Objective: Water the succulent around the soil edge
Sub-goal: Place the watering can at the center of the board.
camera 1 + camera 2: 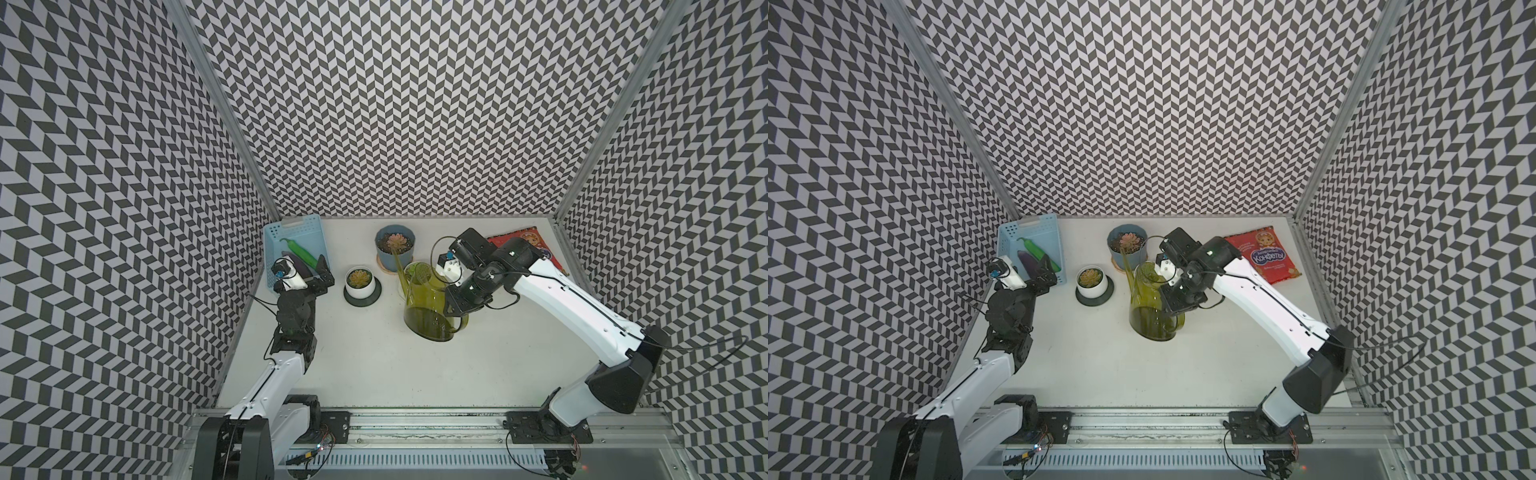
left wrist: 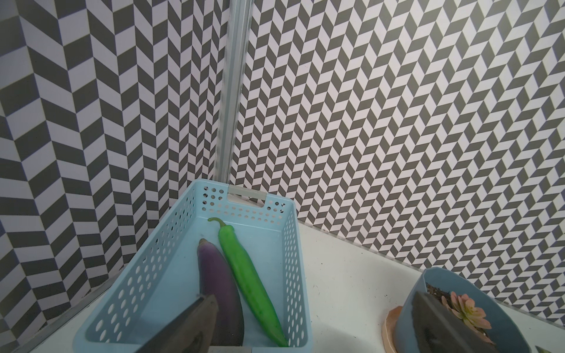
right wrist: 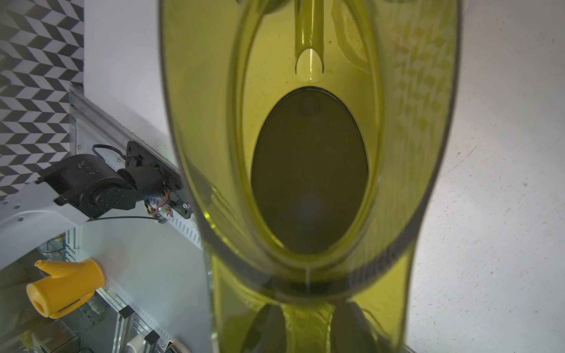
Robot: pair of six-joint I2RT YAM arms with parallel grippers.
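A pinkish succulent [image 1: 394, 241] [image 1: 1128, 240] grows in a blue pot [image 1: 384, 254] on a wooden coaster at the back of the table. A translucent yellow-green watering can [image 1: 428, 309] [image 1: 1152, 309] holds dark water. Its long spout [image 1: 400, 266] reaches up to the pot's near rim; no stream of water shows. My right gripper [image 1: 455, 305] [image 3: 308, 324] is shut on the can's handle [image 3: 308, 318]. My left gripper [image 1: 322, 276] [image 2: 315, 324] hangs open and empty over the basket's near end. In the left wrist view the succulent [image 2: 467, 311] sits behind one finger [image 2: 434, 321].
A second succulent in a white pot [image 1: 361, 284] [image 1: 1094, 284] stands on a black saucer left of the can. A light blue basket [image 1: 309, 232] [image 2: 293, 244] at the back left holds a green pepper [image 2: 250, 284] and an eggplant [image 2: 218, 275]. A red sweets packet [image 1: 536, 245] lies at the back right.
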